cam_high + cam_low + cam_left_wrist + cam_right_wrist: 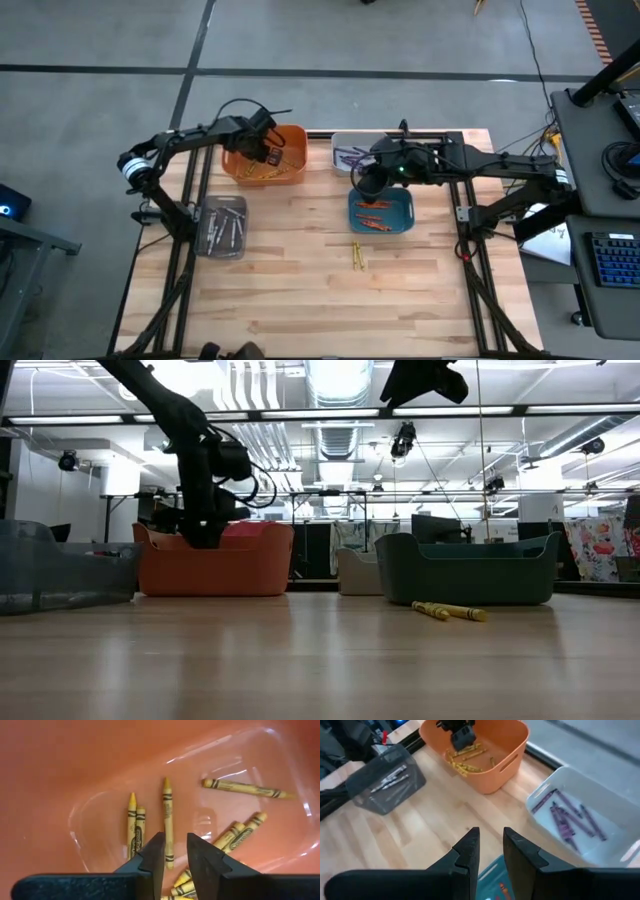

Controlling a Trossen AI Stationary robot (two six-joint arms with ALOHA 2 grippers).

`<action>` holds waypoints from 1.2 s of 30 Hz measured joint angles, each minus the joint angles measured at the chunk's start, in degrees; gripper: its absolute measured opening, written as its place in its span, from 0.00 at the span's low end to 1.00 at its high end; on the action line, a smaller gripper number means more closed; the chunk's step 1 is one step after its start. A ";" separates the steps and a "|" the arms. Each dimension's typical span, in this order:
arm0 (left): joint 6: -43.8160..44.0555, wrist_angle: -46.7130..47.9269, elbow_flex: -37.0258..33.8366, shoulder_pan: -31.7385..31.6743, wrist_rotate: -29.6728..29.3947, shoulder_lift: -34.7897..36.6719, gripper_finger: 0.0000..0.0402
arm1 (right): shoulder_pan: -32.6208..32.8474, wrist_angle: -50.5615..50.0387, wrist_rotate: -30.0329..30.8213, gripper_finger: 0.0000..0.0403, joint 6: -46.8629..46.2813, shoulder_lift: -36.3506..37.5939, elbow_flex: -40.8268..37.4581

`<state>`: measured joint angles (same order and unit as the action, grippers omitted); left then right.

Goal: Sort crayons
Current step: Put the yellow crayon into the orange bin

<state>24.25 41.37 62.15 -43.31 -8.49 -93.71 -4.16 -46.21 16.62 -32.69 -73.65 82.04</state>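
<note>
My left gripper [268, 152] hangs inside the orange bin [290, 135], open and empty, above several yellow crayons [168, 820] on the bin's floor. One of these crayons lies below the gap between the fingers [175, 852]. My right gripper [368, 186] is open and empty above the far left corner of the teal bin [405, 205], which holds orange-red crayons [375, 222]. Two yellow crayons [357, 256] lie loose on the table, near of the teal bin; they also show in the low view [450, 610]. Purple crayons [567, 817] lie in the white bin [612, 795].
A grey bin [222, 226] with grey crayons stands at the table's left. The four bins stand across the far half of the wooden table [300, 300]. The near half holds only the two loose crayons.
</note>
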 joint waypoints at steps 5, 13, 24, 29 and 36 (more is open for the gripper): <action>0.08 2.78 3.30 2.04 0.02 2.88 0.17 | 0.00 0.01 -7.81 0.19 -4.62 0.09 0.00; 5.07 3.28 11.51 15.69 0.01 14.16 0.14 | 4.78 -0.09 -21.22 0.19 -15.83 0.04 0.00; 19.59 2.62 16.94 49.50 -19.54 22.25 0.13 | 19.58 0.12 -21.15 0.19 -29.26 -6.05 0.02; 23.97 2.41 16.23 61.48 -28.33 21.04 0.13 | 23.28 -0.47 -21.70 0.19 -34.66 -11.86 0.02; 27.41 9.68 15.79 62.98 -27.96 18.38 0.13 | 26.00 -4.63 -24.18 0.19 -41.27 -19.80 0.02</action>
<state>51.66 51.05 77.94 19.66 -36.45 -75.33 21.83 -50.84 -7.56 -73.96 -93.44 82.06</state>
